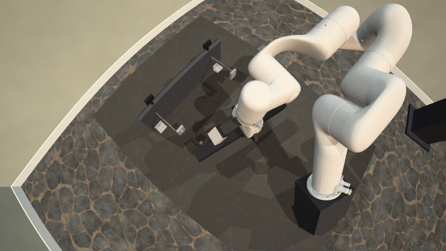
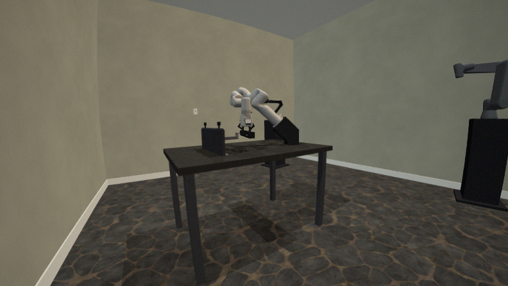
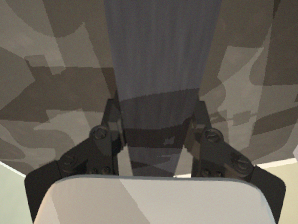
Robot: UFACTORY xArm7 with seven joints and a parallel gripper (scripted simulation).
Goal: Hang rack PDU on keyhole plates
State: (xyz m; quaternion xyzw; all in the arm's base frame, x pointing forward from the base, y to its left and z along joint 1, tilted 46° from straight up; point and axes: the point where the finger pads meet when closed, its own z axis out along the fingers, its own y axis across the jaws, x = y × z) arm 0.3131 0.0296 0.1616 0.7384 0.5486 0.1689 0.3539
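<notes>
Hand (image 3: 156, 137) is pinching the PDU (image 3: 160, 43) across its width, fingers flat on both long sides, approx mid-length. In the exterior view the PDU (image 2: 247, 134) hangs under the hand, lifted off the counter (image 2: 248, 158), w/ a gap below it. Landmark: the dark backboard (image 1: 183, 82) standing on the counter. The two keyhole plates, one (image 1: 217, 67) near the backboard's far end and one (image 1: 160, 127) near its close end, sit on thin arms sticking out from the backboard's face toward the arm. PDU (image 1: 215, 146) is on the arm side of the backboard, roughly parallel to it, well apart from both plates and offset toward the close-end one. Progress, as I judge it: grasp and lift done; carrying to the plates, lining both back buttons w/ the slots, dropping in, letting go all left. Buttons not visible in any view, so can't tell which way the PDU's back faces.
</notes>
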